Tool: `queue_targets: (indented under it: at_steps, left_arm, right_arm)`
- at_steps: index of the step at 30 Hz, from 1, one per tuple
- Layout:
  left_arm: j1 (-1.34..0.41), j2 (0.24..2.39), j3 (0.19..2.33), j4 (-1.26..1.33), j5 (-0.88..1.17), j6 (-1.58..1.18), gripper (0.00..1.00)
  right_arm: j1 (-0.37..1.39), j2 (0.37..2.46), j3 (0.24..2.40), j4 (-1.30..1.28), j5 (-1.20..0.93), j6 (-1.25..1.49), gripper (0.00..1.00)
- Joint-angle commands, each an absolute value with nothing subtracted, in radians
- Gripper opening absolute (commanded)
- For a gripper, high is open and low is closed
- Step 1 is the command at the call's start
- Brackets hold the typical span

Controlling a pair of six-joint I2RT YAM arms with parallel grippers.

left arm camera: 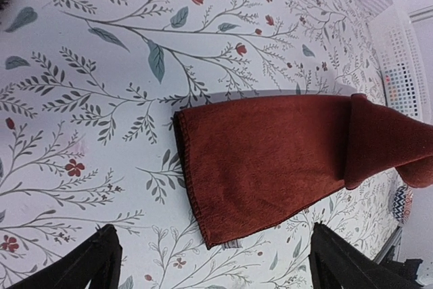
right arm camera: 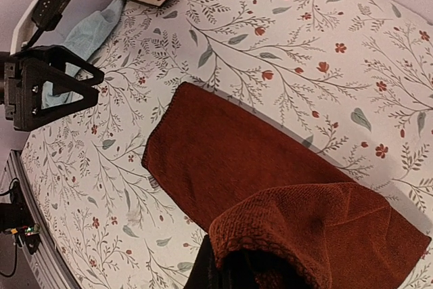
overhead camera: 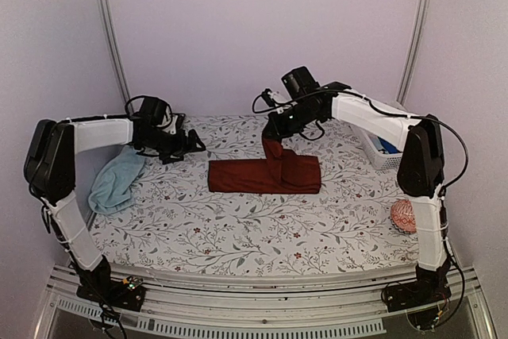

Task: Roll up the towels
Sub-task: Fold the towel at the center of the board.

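Note:
The dark maroon towel lies as a long folded strip across the middle of the floral table. My right gripper is shut on its right end, which is lifted and folded back over the strip; in the right wrist view that end drapes over the gripper and hides the fingertips. My left gripper hovers open just left of the strip's free end, with one black finger on each side. The pale blue towel lies crumpled at the left edge, under the left arm.
A white mesh basket holding a small blue object stands at the right edge of the table. An orange-pink patterned ball rests beside the right arm's base. The table's front edge runs along the metal rail.

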State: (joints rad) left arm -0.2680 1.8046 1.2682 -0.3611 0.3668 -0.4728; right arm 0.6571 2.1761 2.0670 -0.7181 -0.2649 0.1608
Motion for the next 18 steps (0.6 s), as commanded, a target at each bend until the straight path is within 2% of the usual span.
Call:
queue_targets:
  at_steps: [1,18]
  left_arm:
    - [-0.238,1.756,1.236,-0.358,0.357,-0.445,0.97]
    - [-0.228,1.759,1.209,-0.321,0.381,-0.463,0.97]
  right_arm:
    - [0.7,2.243,2.155,-0.695,-0.32,0.174,0.02]
    - [0.714,2.308,2.152,-0.635,-0.329,0.153,0.02]
